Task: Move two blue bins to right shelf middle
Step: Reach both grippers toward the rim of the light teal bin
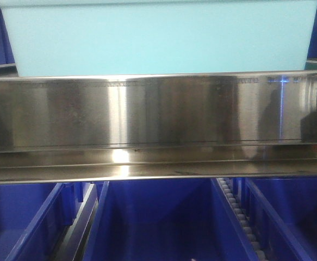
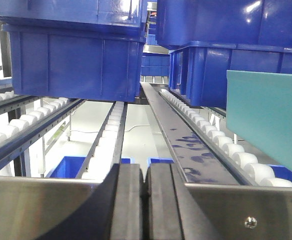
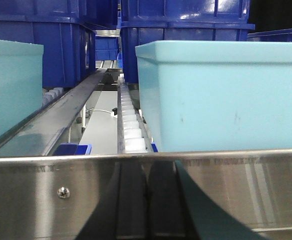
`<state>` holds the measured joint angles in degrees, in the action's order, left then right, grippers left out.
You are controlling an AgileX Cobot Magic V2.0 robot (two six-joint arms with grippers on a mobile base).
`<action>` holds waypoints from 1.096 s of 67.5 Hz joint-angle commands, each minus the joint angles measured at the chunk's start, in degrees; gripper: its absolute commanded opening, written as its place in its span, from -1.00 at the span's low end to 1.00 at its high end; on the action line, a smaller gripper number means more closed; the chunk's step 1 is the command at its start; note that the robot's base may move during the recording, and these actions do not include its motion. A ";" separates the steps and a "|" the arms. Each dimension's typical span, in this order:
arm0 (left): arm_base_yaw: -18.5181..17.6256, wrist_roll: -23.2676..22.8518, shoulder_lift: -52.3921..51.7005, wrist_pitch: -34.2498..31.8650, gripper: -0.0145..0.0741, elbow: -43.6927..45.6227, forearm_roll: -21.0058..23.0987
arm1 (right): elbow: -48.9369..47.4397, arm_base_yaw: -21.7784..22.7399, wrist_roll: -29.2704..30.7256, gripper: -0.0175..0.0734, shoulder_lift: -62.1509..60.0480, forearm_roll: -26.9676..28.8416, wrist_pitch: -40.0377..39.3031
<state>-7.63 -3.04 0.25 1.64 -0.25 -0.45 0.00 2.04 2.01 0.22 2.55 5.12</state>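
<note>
Stainless steel front rail point(image 1: 158, 114) of the shelf tier spans the front view, with one pale blue bin point(image 1: 158, 38) seated just behind and above it. The right wrist view shows that tier carrying two: a second pale blue bin point(image 3: 221, 95) beside the roller track point(image 3: 128, 122), close behind the rail, and another at the left edge, probably the one noted first. Dark blue crates point(image 2: 75, 60) stand further back. Left gripper point(image 2: 146, 200) and right gripper point(image 3: 147, 200) each have their pads pressed together with nothing between them, both level with the rail. Assessment: both bins appear placed, and the step in hand is seating them and clearing the arms. Any final nudge should go square and low on the bin wall so the bin rolls straight. Each arm should then draw straight back across the rail without snagging it.
</note>
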 commanded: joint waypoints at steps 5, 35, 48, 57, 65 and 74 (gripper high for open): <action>-0.25 -0.14 -0.25 -0.96 -0.92 0.25 -0.23 | 0.00 0.29 0.12 -0.97 -0.22 0.06 -1.14; -0.25 -0.02 -0.25 -4.34 -0.92 0.25 -1.65 | 0.00 0.29 0.12 -0.97 -0.22 0.06 -1.14; -0.25 -0.02 -0.25 -4.57 -0.92 0.25 -1.65 | 0.00 0.27 0.12 -0.97 -0.22 0.06 -2.44; -0.25 -0.02 -0.25 -7.33 -0.92 0.25 -1.28 | 0.00 0.27 0.12 -0.97 -0.22 0.06 -4.03; -0.25 -0.02 -0.25 -12.19 -0.92 0.25 -1.28 | 0.00 0.27 0.12 -0.97 -0.22 0.06 -4.60; -0.25 -0.13 -0.25 -15.84 -0.92 0.25 -1.15 | 0.00 0.27 0.12 -0.97 -0.22 0.06 -9.34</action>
<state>-7.63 -3.04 0.21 -10.85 -0.25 -1.96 0.00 2.04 2.01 0.12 2.55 0.00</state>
